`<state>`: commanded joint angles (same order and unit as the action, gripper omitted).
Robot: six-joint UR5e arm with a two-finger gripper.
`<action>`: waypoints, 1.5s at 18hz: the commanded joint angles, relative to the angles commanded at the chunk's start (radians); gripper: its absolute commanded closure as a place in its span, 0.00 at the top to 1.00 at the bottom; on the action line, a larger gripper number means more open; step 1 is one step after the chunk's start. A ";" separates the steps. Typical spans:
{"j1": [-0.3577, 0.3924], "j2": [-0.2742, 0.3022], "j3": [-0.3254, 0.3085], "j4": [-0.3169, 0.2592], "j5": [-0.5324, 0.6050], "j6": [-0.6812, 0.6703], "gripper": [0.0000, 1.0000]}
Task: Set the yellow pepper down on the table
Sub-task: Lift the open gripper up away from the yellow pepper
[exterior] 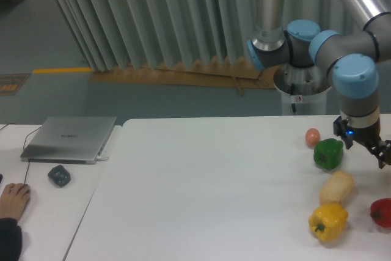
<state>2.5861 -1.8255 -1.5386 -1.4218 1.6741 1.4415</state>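
Observation:
The yellow pepper (328, 222) rests on the white table (208, 187) near its front right edge, stem toward the camera. My gripper (361, 149) hangs up and to the right of it, well apart, beside the green pepper. Its fingers are spread open and nothing is between them.
A green pepper (328, 153), a small orange ball (313, 137), a pale cream lump (337, 187) and a red pepper (382, 212) lie around the yellow pepper. On the left desk are a silver laptop (70, 139), a mouse (59, 176) and a person's hand (12, 200).

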 joint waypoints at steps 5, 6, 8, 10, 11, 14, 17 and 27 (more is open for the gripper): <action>0.029 0.063 0.009 -0.150 -0.050 0.119 1.00; 0.020 0.068 0.005 -0.160 -0.057 0.119 1.00; 0.019 0.106 0.002 -0.196 -0.079 0.111 1.00; 0.014 0.115 0.002 -0.212 -0.076 0.106 1.00; 0.020 0.114 0.003 -0.213 -0.082 0.106 1.00; 0.037 0.115 0.002 -0.233 -0.082 0.111 1.00; 0.054 0.135 -0.008 -0.269 -0.100 0.100 1.00; 0.051 0.140 -0.003 -0.264 -0.105 0.080 1.00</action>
<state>2.6369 -1.6859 -1.5416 -1.6859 1.5693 1.5217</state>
